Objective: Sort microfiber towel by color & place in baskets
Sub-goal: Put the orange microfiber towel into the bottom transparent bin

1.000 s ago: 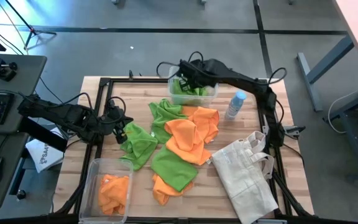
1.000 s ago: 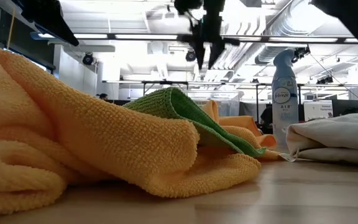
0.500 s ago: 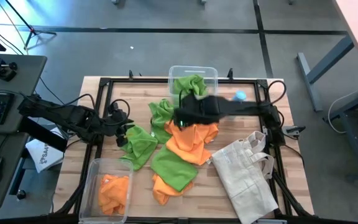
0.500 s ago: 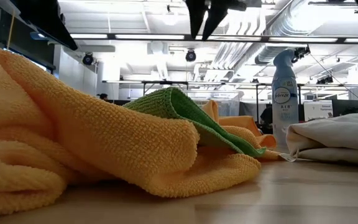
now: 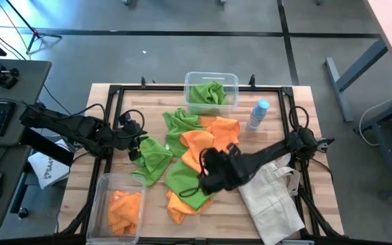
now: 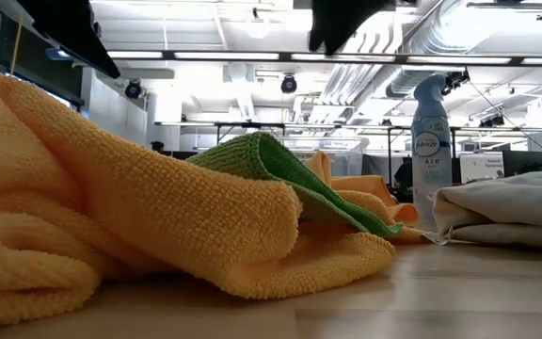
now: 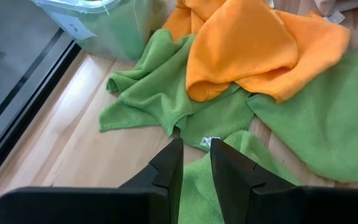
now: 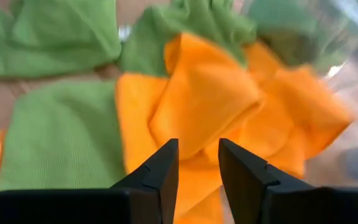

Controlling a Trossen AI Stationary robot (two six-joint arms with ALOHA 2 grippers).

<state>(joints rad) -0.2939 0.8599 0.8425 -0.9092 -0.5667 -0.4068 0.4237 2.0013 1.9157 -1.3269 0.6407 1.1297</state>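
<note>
1. Right gripper [image 5: 206, 178] above the middle of the cloth pile, over a green microfiber towel [image 5: 189, 182] and next to an orange towel [image 5: 206, 151]; fingers [image 8: 160, 171] a narrow way apart, nothing between them.
2. Left gripper [image 5: 136, 141] at the left side of the table [image 5: 104, 167], high over another green towel [image 5: 152, 156]; fingers [image 7: 169, 165] nearly together, empty, just a thin gap.
3. Far basket [image 5: 211, 92], clear plastic with rounded corners, at the far edge of the table: crumpled green cloth inside.
4. Near basket [image 5: 118, 204], same clear plastic, at the near left corner: crumpled orange cloth [image 5: 124, 207] inside.
5. Loose towels between the two baskets, orange and green mixed, soft and folded over each other; fine looped pile visible in the low view.
6. Off-white fabric tote bag [image 5: 271, 194] lying flat on the right, touching the pile; clear bottle with blue cap [image 5: 257, 114] upright near the far basket.
</note>
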